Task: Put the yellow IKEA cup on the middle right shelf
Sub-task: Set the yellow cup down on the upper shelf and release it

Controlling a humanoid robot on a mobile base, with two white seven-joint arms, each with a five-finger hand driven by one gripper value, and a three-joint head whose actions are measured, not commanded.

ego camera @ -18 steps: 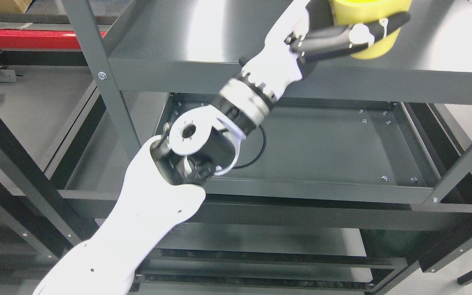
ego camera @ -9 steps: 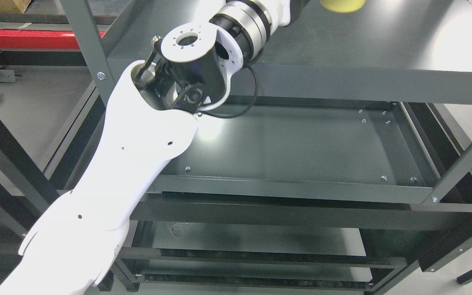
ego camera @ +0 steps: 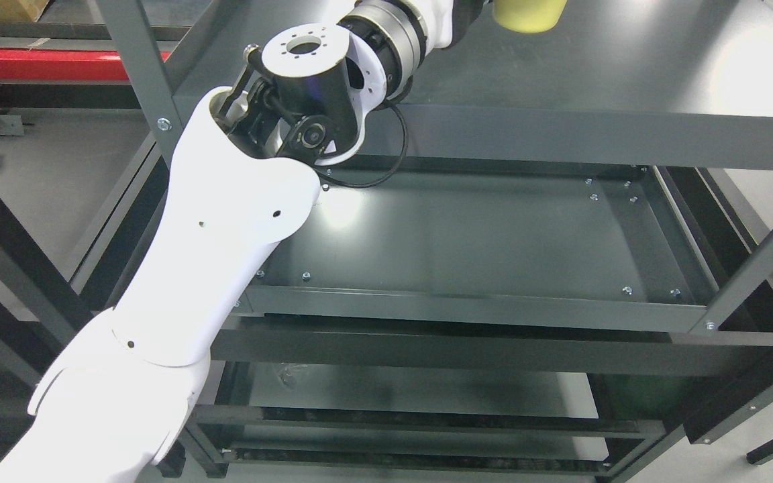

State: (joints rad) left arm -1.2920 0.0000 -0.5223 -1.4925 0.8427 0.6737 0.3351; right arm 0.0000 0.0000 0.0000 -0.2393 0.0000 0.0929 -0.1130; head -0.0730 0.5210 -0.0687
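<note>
The yellow plastic cup point(ego camera: 527, 15) hovered at the frame's top over the dark-grey metal shelf point(ego camera: 628, 74), placement seemingly unfinished, robot hand's grip beyond view.

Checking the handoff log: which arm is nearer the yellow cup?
Left. The left arm reaches up to the yellow cup at the top edge; its hand is cut off there. The right arm isn't in view.

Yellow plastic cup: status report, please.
Left hand off frame, grip unseen. Yellow plastic cup at top edge over the upper grey metal shelf. Nothing visible in the way.
</note>
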